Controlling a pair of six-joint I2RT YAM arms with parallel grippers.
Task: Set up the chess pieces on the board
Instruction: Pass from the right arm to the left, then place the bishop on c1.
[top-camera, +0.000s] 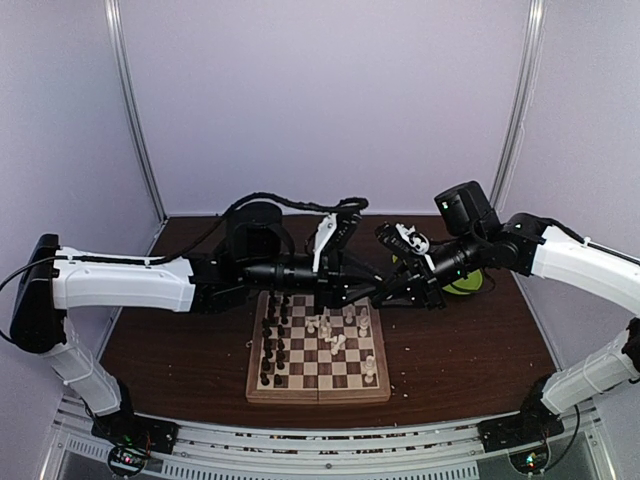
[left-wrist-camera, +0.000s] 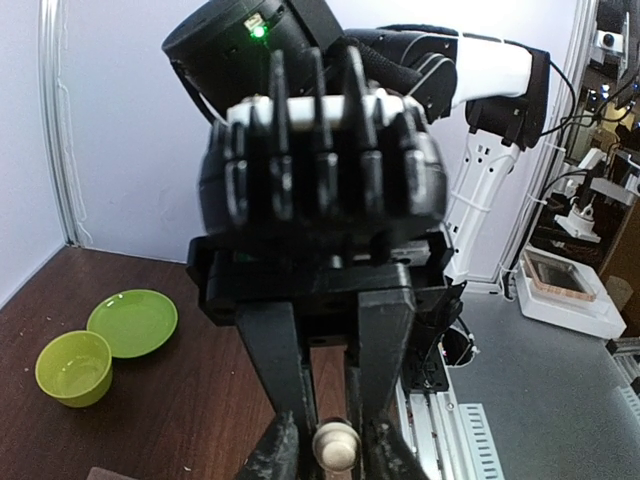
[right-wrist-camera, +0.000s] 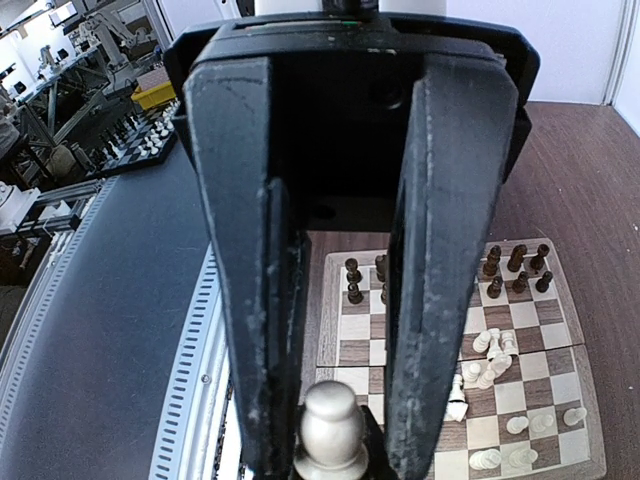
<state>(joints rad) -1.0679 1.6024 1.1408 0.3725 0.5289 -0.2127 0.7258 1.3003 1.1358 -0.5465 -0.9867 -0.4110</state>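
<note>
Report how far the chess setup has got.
Done: dark pieces lined along the board's left side. In hand: a cream piece gripped by the right end effector, the left end effector flanking it too. Remaining: scattered cream pieces, some toppled, need ranking.

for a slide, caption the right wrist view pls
right gripper holding a cream chess piece over the board, dark pieces ranked along one side, cream ones scattered
</note>
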